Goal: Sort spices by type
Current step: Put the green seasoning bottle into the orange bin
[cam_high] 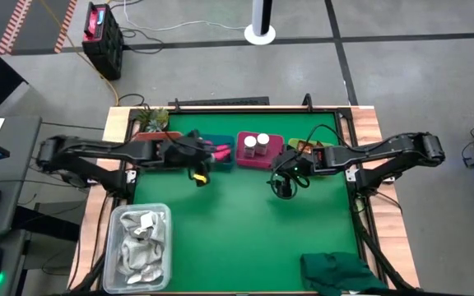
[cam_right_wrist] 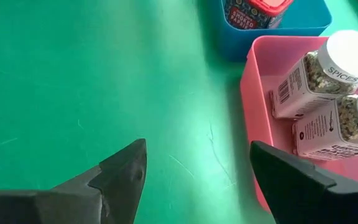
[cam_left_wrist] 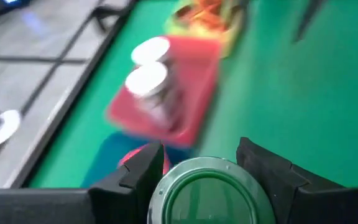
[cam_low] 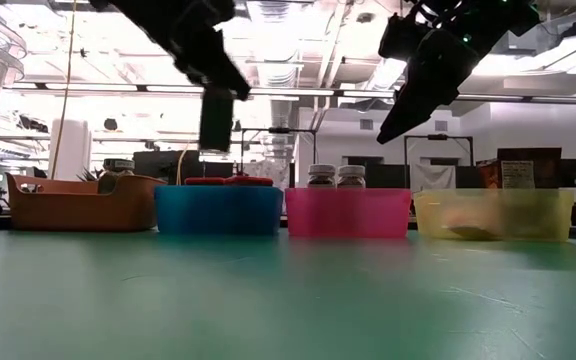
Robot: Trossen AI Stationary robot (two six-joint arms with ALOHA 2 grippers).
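Where left pincer (cam_left_wrist: pixel 199 177) clamps, round greenish jar (cam_left_wrist: pixel 205 194), metal-rimmed

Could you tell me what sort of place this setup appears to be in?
Probably a robotics lab or workshop: the green-topped table stands on a bare concrete floor with trailing cables, and the low view shows ceiling strip lights over equipment benches.

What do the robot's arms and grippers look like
Both arms are dark, jointed and slim. The left gripper shows a yellow marking near its tip; the right gripper carries looping black cables and a small red-orange patch behind it. Fingers are matte black, angular wedges.
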